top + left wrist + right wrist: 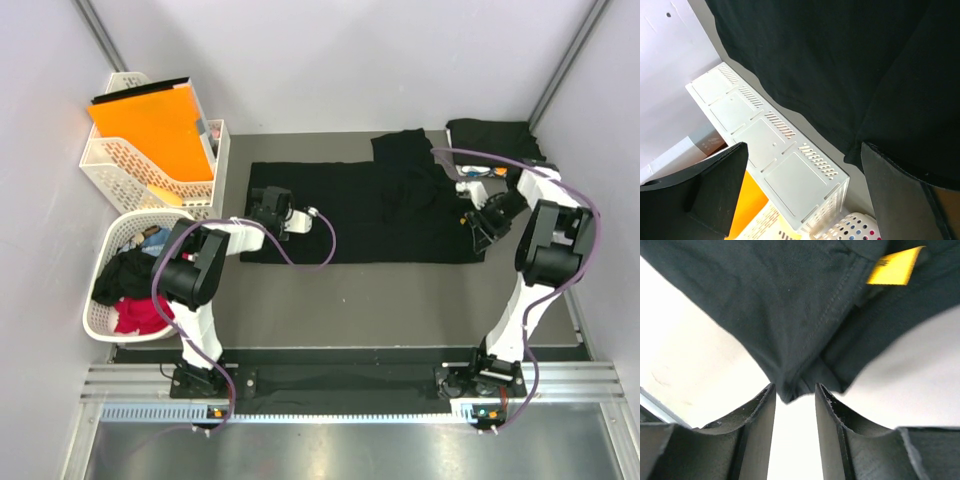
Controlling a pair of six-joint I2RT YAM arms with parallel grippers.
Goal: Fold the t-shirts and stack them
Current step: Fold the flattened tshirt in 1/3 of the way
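Observation:
A black t-shirt point(360, 210) lies spread flat across the middle of the table. My left gripper point(263, 207) is at its left edge, jaws wide open and empty. In the left wrist view point(804, 147) the shirt point(840, 65) fills the top, and the right finger point(905, 200) overlaps its edge. My right gripper point(478, 230) is at the shirt's near right corner. In the right wrist view point(795, 388) the jaws stand apart with the shirt's corner point(790, 340) just between the tips, not pinched. A yellow tag point(895, 265) shows on the cloth.
A folded black shirt point(492, 135) lies at the back right. A white lattice basket point(120, 165) at the back left holds an orange folder point(150, 125). A round white basket point(100, 320) at the left holds black and red clothes point(140, 318).

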